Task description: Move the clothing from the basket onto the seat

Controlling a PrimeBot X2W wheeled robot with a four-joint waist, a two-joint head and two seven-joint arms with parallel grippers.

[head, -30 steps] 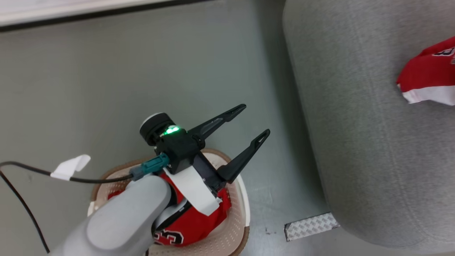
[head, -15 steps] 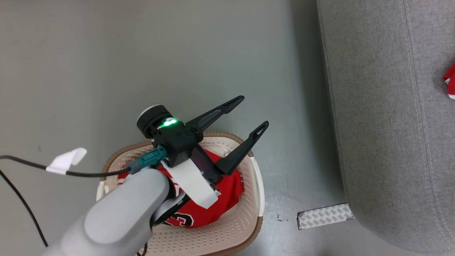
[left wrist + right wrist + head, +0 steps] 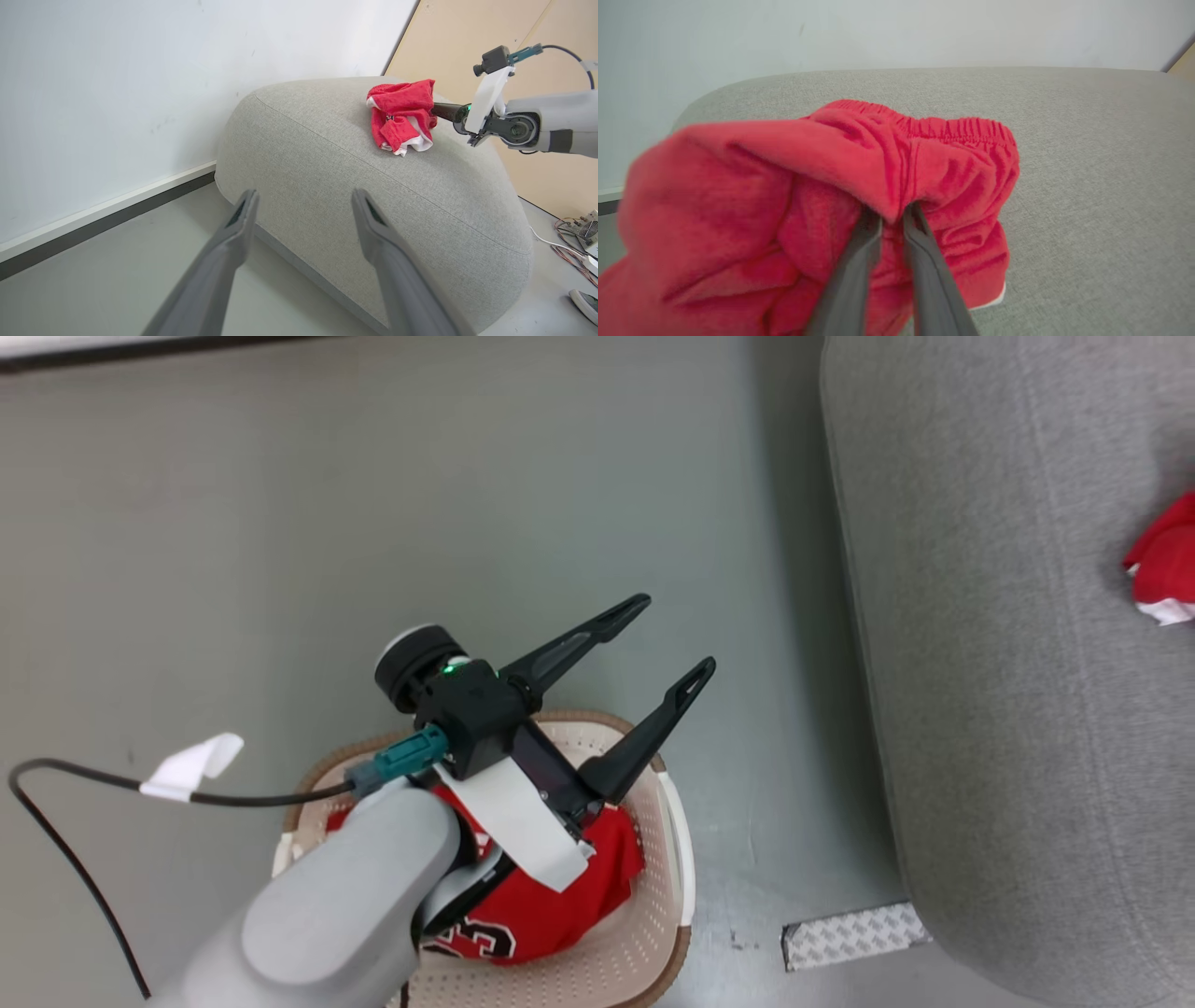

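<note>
Arms reach two ways. The grey left arm (image 3: 345, 905) comes up from the bottom of the head view and hangs over the basket (image 3: 674, 859), which sits on the floor (image 3: 373, 523) near the seat (image 3: 980, 709). Its left end effector (image 3: 677, 632) points up and to the right, toward the seat, with its two dark fingers spread wide and nothing between them. Under that arm a red shirt (image 3: 569, 905) with white and black numbers lies bunched in the basket. The right arm (image 3: 551, 123) stretches out flat over the top of the seat, as the left wrist view shows. The right end effector (image 3: 893, 215) has its fingers close together, narrow, and their tips are tucked under a fold of the red shorts (image 3: 924, 154). I cannot tell if they pinch the cloth. The shorts lie in a crumpled heap on top of the seat, with a bit of white trim showing at the edge.
</note>
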